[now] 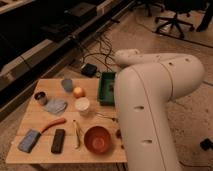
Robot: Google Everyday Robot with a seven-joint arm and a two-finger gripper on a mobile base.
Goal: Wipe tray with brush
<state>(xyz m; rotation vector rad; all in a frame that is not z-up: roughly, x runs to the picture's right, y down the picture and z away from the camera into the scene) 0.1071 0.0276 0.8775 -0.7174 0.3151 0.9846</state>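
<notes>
Camera view, gripper: it does not show anywhere; the big white arm (150, 100) fills the right part of the scene and leaves at the near edge, so the gripper is behind it or below the frame
Gripper state: it is shut, but I cannot tell if it is pinching something thin
Brush: the brush (77, 133) lies flat on the table (25, 120) at the near side, between the black bar (58, 140) on its left and the orange-red bowl (97, 139) on its right; nothing holds it
Tray: the tray (102, 94) stands at the far right of the table, with its right side hidden by the arm; it is well apart from the brush
Between them: a white cup (82, 104) stands just left of the tray
Step in hand: I judge it the first one, but the gripper is moving right, away from the brush; the wiping is not yet begun
Next move: the gripper must come over the brush, align across its thin body and take it near the middle without pushing the bowl; then it must carry the brush far and right, into the tray
</notes>
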